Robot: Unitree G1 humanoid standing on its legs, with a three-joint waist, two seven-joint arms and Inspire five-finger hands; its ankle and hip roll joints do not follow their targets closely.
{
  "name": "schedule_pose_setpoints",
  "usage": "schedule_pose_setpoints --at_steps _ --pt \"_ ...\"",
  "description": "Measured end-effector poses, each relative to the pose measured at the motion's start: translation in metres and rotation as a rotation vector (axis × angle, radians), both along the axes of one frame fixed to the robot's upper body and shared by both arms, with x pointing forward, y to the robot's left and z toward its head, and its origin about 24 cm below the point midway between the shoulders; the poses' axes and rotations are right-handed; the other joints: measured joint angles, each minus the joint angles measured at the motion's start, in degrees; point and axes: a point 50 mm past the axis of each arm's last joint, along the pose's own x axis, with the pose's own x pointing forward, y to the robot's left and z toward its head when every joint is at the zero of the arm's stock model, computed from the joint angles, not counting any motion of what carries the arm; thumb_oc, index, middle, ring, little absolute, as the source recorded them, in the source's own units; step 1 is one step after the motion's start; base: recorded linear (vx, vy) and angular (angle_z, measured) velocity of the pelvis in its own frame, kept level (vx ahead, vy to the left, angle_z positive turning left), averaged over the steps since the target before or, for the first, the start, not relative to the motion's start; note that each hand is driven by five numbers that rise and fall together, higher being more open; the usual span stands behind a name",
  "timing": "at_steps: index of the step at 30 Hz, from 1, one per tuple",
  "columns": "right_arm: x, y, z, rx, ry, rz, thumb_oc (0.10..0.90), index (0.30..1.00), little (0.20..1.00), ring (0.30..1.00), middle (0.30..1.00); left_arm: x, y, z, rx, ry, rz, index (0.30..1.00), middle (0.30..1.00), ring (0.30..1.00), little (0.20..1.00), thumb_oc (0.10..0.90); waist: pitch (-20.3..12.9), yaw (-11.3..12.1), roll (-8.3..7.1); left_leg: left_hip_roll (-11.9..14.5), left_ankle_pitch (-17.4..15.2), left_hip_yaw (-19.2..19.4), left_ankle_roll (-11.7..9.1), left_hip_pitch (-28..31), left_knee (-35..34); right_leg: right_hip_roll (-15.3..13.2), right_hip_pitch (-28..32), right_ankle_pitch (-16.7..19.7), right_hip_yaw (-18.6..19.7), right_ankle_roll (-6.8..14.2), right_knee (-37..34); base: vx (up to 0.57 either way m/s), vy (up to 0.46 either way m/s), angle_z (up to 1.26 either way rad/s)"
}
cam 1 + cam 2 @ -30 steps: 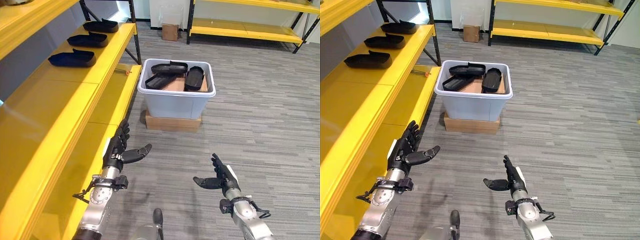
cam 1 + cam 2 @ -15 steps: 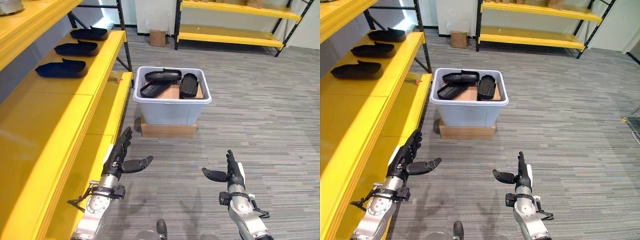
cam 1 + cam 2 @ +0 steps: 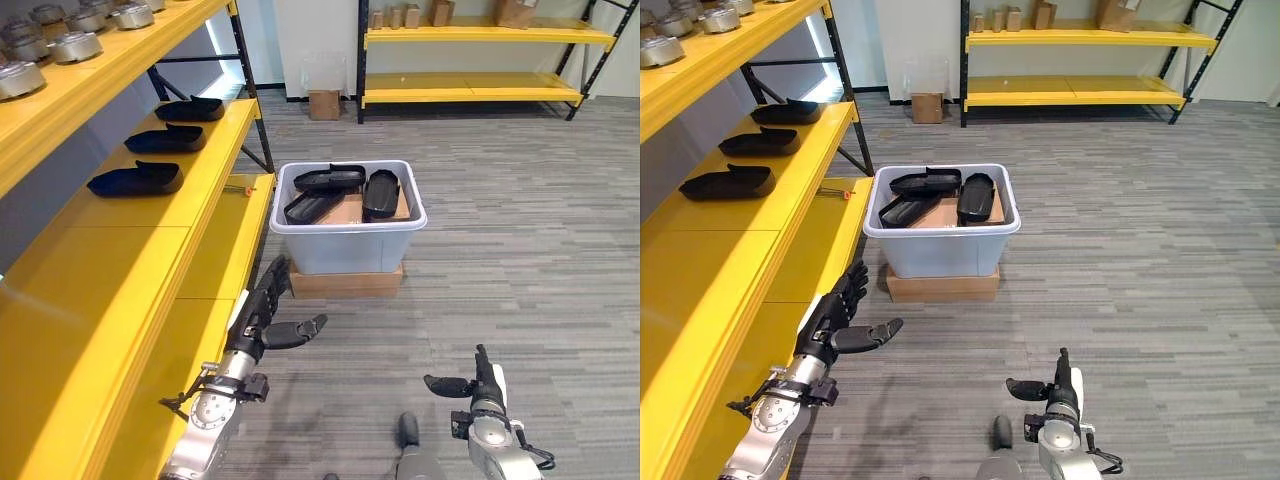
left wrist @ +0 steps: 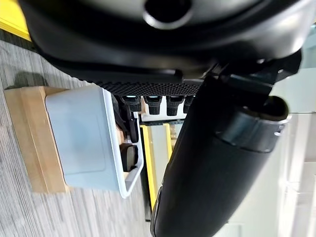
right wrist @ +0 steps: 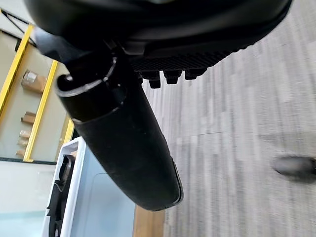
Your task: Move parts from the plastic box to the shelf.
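Note:
A pale grey plastic box [image 3: 350,243] stands on a flat cardboard base [image 3: 345,283] on the floor, holding several black tray-like parts [image 3: 329,179]. Three more black parts [image 3: 135,181] lie in a row on the yellow shelf [image 3: 120,250] at the left. My left hand [image 3: 258,322] hovers open beside the shelf's edge, short of the box, fingers straight and thumb out. My right hand [image 3: 482,378] is low at the right, open and empty, well short of the box. The box [image 4: 84,143] also shows past the left hand's thumb in the left wrist view.
Metal pots [image 3: 70,42] sit on the upper shelf level. A second yellow rack [image 3: 470,85] with small cartons stands at the back wall, and a cardboard box [image 3: 323,104] sits on the floor by it. Grey carpet [image 3: 520,260] lies open to the right of the box.
The camera has tilted up, so the box and shelves sit lower in view. Both hands stay open; the right hand has dropped lower in view.

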Motion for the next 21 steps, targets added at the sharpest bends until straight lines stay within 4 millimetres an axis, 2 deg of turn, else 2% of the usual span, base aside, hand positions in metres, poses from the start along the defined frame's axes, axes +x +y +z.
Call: schedule_pose_setpoints --at_steps 2,5,7,9,10,15,16,17,18,19,20,21 --pt "0.004 -0.001 0.004 -0.024 -0.015 0.02 0.9 1.0 1.0 1.0 1.0 -0.004 -0.002 -0.001 -0.001 0.011 -0.013 1.0 1.0 1.0 1.0 0.9 -0.59 0.02 2.04 3.6 0.29 -0.5 -1.79 0.28 -0.44 3.53 0.1 -1.1 -1.04 -2.13 0.81 0.19 -0.181 0.06" --pt "0.02 -0.009 0.018 -0.094 -0.072 0.057 0.9 1.0 1.0 1.0 1.0 0.006 -0.008 0.008 -0.047 -0.025 -0.034 1.0 1.0 1.0 1.0 0.9 -0.56 -0.61 2.32 7.03 0.94 -1.16 -3.34 -0.45 -0.23 6.18 -0.87 -4.07 -2.96 -5.03 3.27 0.11 -0.115 0.17" --pt "0.031 -0.014 0.029 -0.125 -0.117 0.064 0.9 1.0 1.0 1.0 1.0 0.01 -0.011 0.013 -0.08 -0.043 -0.041 1.0 1.0 1.0 1.0 0.9 -0.53 -1.73 2.39 8.32 1.15 -1.1 -3.91 -1.31 -0.31 7.13 -1.57 -5.44 -4.25 -5.76 4.12 0.12 -0.136 0.23" --pt "0.034 -0.019 0.035 -0.155 -0.147 0.067 0.9 1.0 1.0 1.0 1.0 0.015 -0.014 0.017 -0.084 -0.059 -0.057 1.0 1.0 1.0 1.0 0.9 -0.42 -1.69 2.24 9.33 1.41 -1.3 -5.23 -3.0 1.32 7.88 -2.55 -7.28 -5.12 -5.88 5.32 0.12 -0.166 0.25" --pt "0.035 -0.02 0.035 -0.16 -0.149 0.069 0.9 1.0 1.0 1.0 1.0 0.015 -0.015 0.017 -0.086 -0.061 -0.061 1.0 1.0 1.0 1.0 0.9 -0.37 -1.64 1.99 9.41 1.42 -1.3 -5.26 -3.72 2.28 7.71 -2.89 -7.65 -5.42 -5.96 5.76 0.15 -0.181 0.32" --pt "0.036 -0.019 0.037 -0.153 -0.158 0.086 0.9 1.0 1.0 1.0 1.0 0.016 -0.018 0.017 -0.143 -0.06 -0.043 1.0 1.0 1.0 1.0 0.9 -0.24 -1.24 2.19 11.11 1.95 -0.31 -5.74 -6.27 5.98 8.73 -4.85 -10.96 -7.12 -9.08 9.53 0.17 -0.213 0.16" --pt "0.036 -0.02 0.037 -0.148 -0.159 0.089 0.9 1.0 1.0 1.0 1.0 0.018 -0.02 0.019 -0.148 -0.067 -0.041 1.0 1.0 1.0 1.0 0.9 0.15 -1.39 1.6 11.1 2.83 0.06 -6.78 -8.25 9.34 8.78 -5.59 -12.46 -8.28 -9.53 12.43 0.2 -0.224 0.45" --pt "0.036 -0.019 0.036 -0.135 -0.159 0.093 0.9 1.0 1.0 1.0 1.0 0.022 -0.021 0.021 -0.142 -0.076 -0.03 1.0 1.0 1.0 1.0 0.9 1.13 -1.36 -0.07 10.9 2.51 1.4 -7.34 -11.84 17.18 7.26 -6.67 -14.84 -7.93 -9.37 15.42 0.22 -0.15 0.55" --pt "0.033 -0.018 0.033 -0.128 -0.15 0.096 0.9 1.0 1.0 1.0 1.0 0.023 -0.021 0.017 -0.144 -0.059 -0.007 1.0 1.0 1.0 1.0 0.9 1.29 -1.32 -0.55 11.66 3.13 2.83 -7.65 -14.81 23.9 7.39 -6.06 -15.16 -8.25 -10.02 15.21 0.22 0.004 0.2" --pt "0.032 -0.015 0.032 -0.116 -0.152 0.112 0.9 1.0 1.0 1.0 1.0 0.021 -0.017 0.009 -0.14 -0.023 0.05 1.0 1.0 1.0 1.0 0.9 1.41 -0.47 -0.85 12.88 3.43 4.62 -6.79 -17.37 29.11 7.72 -4.57 -15.25 -8.36 -10.05 14.01 0.28 0.052 -0.03" --pt "0.031 -0.012 0.032 -0.108 -0.165 0.117 0.9 1.0 1.0 1.0 1.0 0.018 -0.011 -0.001 -0.132 0.011 0.097 1.0 1.0 1.0 1.0 0.9 1.43 -0.2 -0.72 12.66 2.09 6.5 -5.93 -18.51 27.47 8.27 -2.74 -15.03 -8.41 -9.45 9.9 0.25 0.084 -0.27" --pt "0.032 -0.012 0.032 -0.106 -0.168 0.121 0.9 1.0 1.0 1.0 1.0 0.015 -0.007 -0.006 -0.137 0.03 0.135 1.0 1.0 1.0 1.0 0.9 1.36 0.01 0.04 12.76 2.67 7.97 -5.04 -18.78 23.73 8.87 -1.41 -15.04 -8.65 -8.15 8.1 0.23 0.095 -0.23"
